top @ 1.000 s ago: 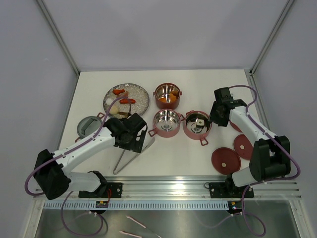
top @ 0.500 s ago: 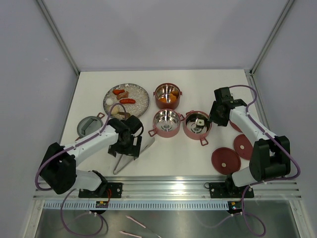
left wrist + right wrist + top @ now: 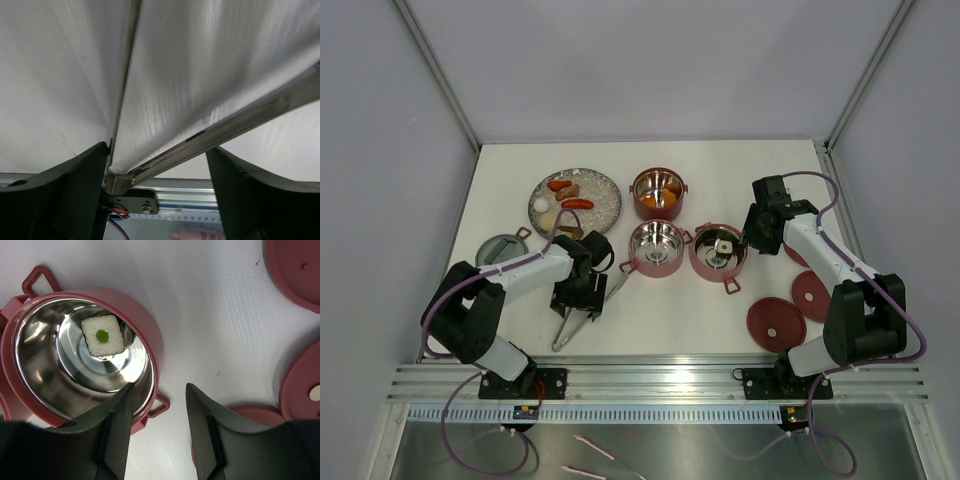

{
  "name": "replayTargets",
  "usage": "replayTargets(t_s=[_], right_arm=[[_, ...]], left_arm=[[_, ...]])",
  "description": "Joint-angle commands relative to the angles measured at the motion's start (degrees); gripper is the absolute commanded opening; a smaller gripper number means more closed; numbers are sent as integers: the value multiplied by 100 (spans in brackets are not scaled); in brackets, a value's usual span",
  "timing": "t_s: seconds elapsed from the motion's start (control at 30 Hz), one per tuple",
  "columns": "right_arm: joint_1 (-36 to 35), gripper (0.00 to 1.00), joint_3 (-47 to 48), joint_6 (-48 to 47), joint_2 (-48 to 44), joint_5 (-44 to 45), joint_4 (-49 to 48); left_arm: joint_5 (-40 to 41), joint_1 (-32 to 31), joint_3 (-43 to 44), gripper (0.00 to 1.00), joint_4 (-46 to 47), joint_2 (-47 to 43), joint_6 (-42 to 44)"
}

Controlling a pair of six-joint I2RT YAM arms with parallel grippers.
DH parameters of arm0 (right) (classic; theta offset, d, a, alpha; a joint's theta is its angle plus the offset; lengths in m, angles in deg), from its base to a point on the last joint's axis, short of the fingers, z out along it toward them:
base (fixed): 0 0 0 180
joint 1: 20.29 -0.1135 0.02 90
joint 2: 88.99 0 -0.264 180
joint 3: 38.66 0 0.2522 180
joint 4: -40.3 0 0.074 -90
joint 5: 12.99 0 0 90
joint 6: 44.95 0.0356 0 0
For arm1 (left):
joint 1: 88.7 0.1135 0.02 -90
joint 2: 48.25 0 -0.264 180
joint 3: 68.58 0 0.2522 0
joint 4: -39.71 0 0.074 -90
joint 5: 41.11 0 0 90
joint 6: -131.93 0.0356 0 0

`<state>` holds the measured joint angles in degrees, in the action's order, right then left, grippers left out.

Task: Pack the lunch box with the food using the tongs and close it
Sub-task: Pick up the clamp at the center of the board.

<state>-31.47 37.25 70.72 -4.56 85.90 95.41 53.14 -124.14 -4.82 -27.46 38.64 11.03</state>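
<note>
The silvery tongs [image 3: 561,334] lie flat on the table, hinge toward the near edge. My left gripper [image 3: 577,299] is down over them and open. In the left wrist view both arms of the tongs [image 3: 225,127] run between my fingers; the left finger [image 3: 75,185] touches one arm near the hinge, and the right finger is against the other. Three red lunch box tiers sit mid-table: one with orange food [image 3: 658,193], one empty [image 3: 657,246], and one [image 3: 80,355] holding a white square piece [image 3: 103,336]. My right gripper [image 3: 159,390] hovers open over that tier's side handle.
A grey speckled plate [image 3: 603,207] at the back left carries red, brown and white food pieces [image 3: 577,203]. A grey-green round lid [image 3: 498,253] lies behind my left arm. Red disc lids [image 3: 776,322] lie at the right. The rail runs along the near edge.
My left arm has drawn back toward the near edge and come down over the tongs, and its jaws have narrowed a little. The right arm has not moved.
</note>
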Motion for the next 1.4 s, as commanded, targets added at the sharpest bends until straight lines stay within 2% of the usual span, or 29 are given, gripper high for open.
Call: replayTargets(t_s=[0.0, 0.07, 0.17, 0.47, 0.7, 0.87, 0.93, 1.03, 1.07, 1.2, 1.37], right_arm=[[19, 53, 157, -89, -110, -54, -109], [28, 53, 140, -97, -110, -54, -109], [28, 53, 139, -97, -136, -54, -109], [28, 53, 192, -80, -31, -159, -144], [28, 53, 157, -106, -75, -89, -100], [28, 53, 122, -89, -66, -89, -100], [28, 53, 122, -62, -58, -106, -126], [28, 53, 122, -36, -40, -168, -161], [28, 53, 122, -36, -31, -185, -162], [28, 53, 139, -71, -49, -168, -135], [28, 53, 113, -89, -49, -133, -144]], left_arm=[[-118, 20, -52, 74, 287, 117, 119], [-48, 20, -8, 65, 252, 126, 110], [40, 20, 27, 61, 217, -102, 110], [190, 20, 194, 64, 330, -182, 303], [216, 11, 397, 60, 270, -93, 40], [427, 81, 423, 59, -108, -287, -118], [445, 160, 362, 63, -83, -366, -293], [323, 178, 186, 73, 250, -349, -531], [235, 178, 125, 82, 356, -331, -558], [137, 82, -104, 99, 656, -348, -733], [664, -103, -402, 99, 822, -664, -1058]])
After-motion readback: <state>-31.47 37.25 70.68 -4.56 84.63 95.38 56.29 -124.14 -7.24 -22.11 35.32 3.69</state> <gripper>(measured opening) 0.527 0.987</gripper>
